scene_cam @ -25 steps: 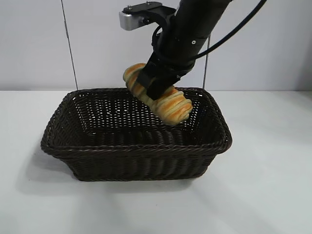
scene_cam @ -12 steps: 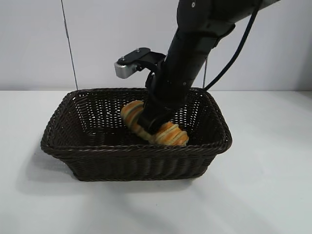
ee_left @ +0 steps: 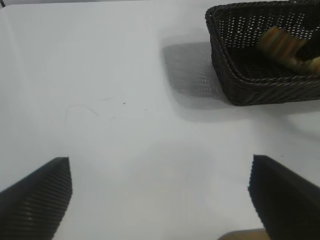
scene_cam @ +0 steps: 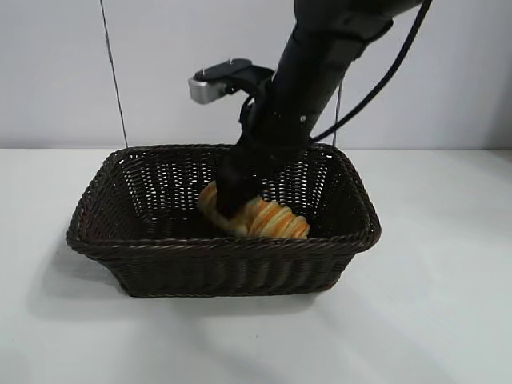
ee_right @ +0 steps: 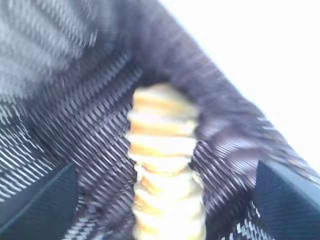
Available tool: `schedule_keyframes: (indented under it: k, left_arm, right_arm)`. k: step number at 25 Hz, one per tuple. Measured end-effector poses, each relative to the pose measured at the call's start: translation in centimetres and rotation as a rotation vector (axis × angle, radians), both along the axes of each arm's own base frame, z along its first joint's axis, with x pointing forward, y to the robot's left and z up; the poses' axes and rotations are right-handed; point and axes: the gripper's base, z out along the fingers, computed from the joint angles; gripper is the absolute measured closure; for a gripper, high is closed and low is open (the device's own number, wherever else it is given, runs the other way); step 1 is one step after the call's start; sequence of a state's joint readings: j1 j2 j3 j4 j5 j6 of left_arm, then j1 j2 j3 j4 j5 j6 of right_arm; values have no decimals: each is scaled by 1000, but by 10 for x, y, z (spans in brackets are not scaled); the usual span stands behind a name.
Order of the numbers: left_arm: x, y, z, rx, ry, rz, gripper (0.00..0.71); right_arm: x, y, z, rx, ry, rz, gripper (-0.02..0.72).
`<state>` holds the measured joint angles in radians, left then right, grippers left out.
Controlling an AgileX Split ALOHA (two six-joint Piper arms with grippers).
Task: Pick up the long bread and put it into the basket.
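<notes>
The long bread [scene_cam: 258, 218] has gone from mid-air above the basket [scene_cam: 224, 256] to its floor.
One loaf lies in one basket on the white bench [scene_cam: 432, 320]; the right gripper [scene_cam: 234, 202], fingers spread wide, holds nothing above it, and the left gripper [ee_left: 160, 200] waits wide apart and empty, well off.

The basket [scene_cam: 220, 240] stands on the table [scene_cam: 432, 304], left of the middle in the exterior view, with the wall [scene_cam: 56, 72] behind it. The long bread [scene_cam: 268, 218] lies inside the basket, on its floor, in the right half and close to the near wall, its length running slantwise from back left to front right. The right gripper [scene_cam: 236, 202] reaches down into the basket from behind and above, right over the loaf's back-left end. The left gripper [ee_left: 160, 200] sits well apart from the basket, over bare table.
</notes>
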<state>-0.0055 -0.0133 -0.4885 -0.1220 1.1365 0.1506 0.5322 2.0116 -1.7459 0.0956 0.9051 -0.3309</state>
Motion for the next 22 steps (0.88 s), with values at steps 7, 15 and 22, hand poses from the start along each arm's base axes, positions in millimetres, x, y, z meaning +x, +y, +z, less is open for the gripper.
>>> schedule_keyframes:
  k: [7, 15, 22]
  left_arm:
    - [0, 0, 0, 0, 0, 0, 16]
    - [0, 0, 0, 0, 0, 0, 16]
    - [0, 0, 0, 0, 0, 0, 16]
  right_arm:
    - [1, -6, 49, 18, 46, -215, 9]
    - [9, -31, 68, 11, 75, -375, 9]
    - [36, -96, 68, 13, 74, -541, 9]
